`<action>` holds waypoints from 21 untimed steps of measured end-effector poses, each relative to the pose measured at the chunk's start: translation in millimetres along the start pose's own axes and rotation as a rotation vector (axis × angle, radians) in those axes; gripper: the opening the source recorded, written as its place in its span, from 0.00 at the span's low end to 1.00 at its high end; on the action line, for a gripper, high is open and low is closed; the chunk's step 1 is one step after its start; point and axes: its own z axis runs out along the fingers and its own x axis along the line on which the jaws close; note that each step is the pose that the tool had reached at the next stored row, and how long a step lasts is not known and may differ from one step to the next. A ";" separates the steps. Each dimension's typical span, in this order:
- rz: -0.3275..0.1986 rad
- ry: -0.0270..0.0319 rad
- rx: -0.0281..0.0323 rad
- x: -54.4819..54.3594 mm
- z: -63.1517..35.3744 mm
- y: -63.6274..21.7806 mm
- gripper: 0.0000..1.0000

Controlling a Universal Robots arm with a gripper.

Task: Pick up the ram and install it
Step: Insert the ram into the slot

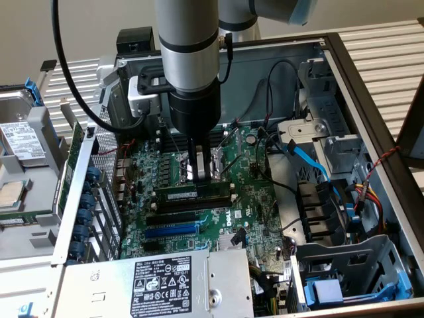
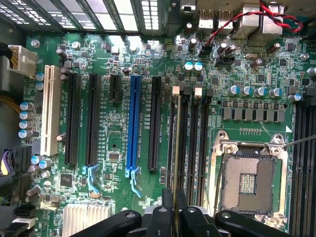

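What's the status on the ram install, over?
Gripper shut on ram. Ram seated edge-on at memory slots. Nothing blocking visible.

Plain beige wall (image 1: 26, 33) behind, white slatted surface (image 1: 377, 46) under even light

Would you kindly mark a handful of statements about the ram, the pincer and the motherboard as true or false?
1. The ram sits over the memory slots, with the pincer above it. True.
2. The ram lies on the power supply. False: it is down at the motherboard, under the pincer.
3. The CPU socket has no cooler on it. True.
4. The blue expansion slot holds a card. False: it is empty.
5. The computer case is closed. False: its side is open, with the board exposed.
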 end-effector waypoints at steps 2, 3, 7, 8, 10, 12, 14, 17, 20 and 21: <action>0.000 0.0001 0.0003 0.1 0.1 0.0 0.14; 0.000 0.0001 0.0005 0.1 0.2 0.0 0.14; 0.000 0.0002 0.0031 0.3 0.8 0.5 0.14; 0.000 0.0003 0.0034 0.3 0.9 0.6 0.14; 0.000 0.0002 0.0042 0.2 1.3 0.7 0.14; 0.000 0.0002 0.0045 0.2 1.4 0.8 0.14; 0.000 0.0002 0.0046 0.2 1.5 1.0 0.14; 0.002 0.0001 0.0047 0.2 1.5 1.6 0.14; 0.003 0.0003 0.0048 0.2 1.7 2.0 0.14; 0.003 0.0002 0.0052 0.2 2.0 2.0 0.14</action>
